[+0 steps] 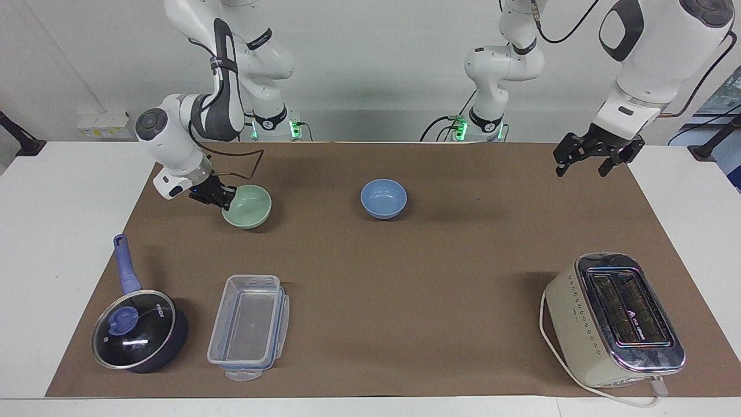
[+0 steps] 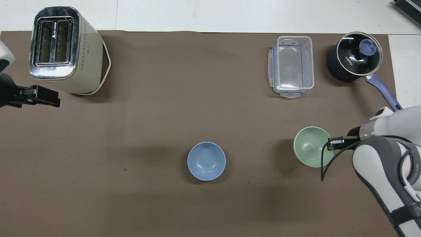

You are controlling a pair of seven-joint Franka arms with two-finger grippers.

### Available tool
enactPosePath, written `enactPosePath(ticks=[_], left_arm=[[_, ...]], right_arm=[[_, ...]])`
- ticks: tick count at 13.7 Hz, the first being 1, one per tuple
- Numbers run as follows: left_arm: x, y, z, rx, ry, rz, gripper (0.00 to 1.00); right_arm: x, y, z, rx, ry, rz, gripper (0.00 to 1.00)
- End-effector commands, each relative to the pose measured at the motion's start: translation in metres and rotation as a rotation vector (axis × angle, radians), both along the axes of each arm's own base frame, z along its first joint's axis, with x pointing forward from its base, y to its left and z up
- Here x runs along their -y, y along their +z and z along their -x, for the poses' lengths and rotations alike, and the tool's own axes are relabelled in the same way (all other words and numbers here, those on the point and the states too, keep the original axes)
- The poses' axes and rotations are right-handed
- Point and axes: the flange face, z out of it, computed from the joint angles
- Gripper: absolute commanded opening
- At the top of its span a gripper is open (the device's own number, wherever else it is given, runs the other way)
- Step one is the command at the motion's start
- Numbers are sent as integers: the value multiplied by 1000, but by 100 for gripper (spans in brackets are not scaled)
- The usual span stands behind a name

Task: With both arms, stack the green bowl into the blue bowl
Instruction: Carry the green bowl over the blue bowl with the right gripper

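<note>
The green bowl [image 1: 249, 207] is toward the right arm's end of the brown mat. My right gripper [image 1: 223, 197] is shut on its rim at the side away from the blue bowl and holds it just above the mat; both also show in the overhead view, the bowl [image 2: 309, 146] and the gripper [image 2: 333, 143]. The blue bowl [image 1: 383, 198] sits upright and empty at mid-table [image 2: 206, 161]. My left gripper [image 1: 590, 159] is open and empty, raised over the mat's edge at the left arm's end [image 2: 42, 98].
A cream toaster [image 1: 615, 318] with its cord stands farther from the robots at the left arm's end. A clear lidded container [image 1: 249, 326] and a dark blue lidded saucepan [image 1: 139, 330] lie farther from the robots than the green bowl.
</note>
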Motion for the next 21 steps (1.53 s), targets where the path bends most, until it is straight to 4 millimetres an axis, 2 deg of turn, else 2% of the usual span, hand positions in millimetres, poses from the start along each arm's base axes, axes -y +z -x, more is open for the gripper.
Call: enactPosePath(ticks=[1,4,7,8,10,12,14,15,19,21], left_arm=[[-7,4,0,-7,6,-22,100],[-5,4,0,-12,3,-22,100],[-6,2,0,-13,6,-21,100],[-6,2,0,-12,5,-20,100],[-6,6,-1,-2,-4,-28,100],[-5,5,-1,-10,-6,-30,100],[-5,4,-1,-13,-8,-28,100],[-6,3,0,-27,-6,-29,100],[-8,8,-4,-61,0,-23,100],[0,12,-3,-34,-10,-30,100]], right_arm=[[-37,29,9,28,23,-33,0],[-99,42,15,47,54,-28,0],[-178,50,26,87,14,-20,0],[-206,47,32,92,2,-20,0],[-249,38,39,123,21,-31,0],[-270,31,43,133,11,-36,0],[-307,9,51,139,21,-43,0],[-314,3,53,144,22,-46,0],[-312,0,49,149,23,-46,0],[-319,-19,51,129,29,-36,0]])
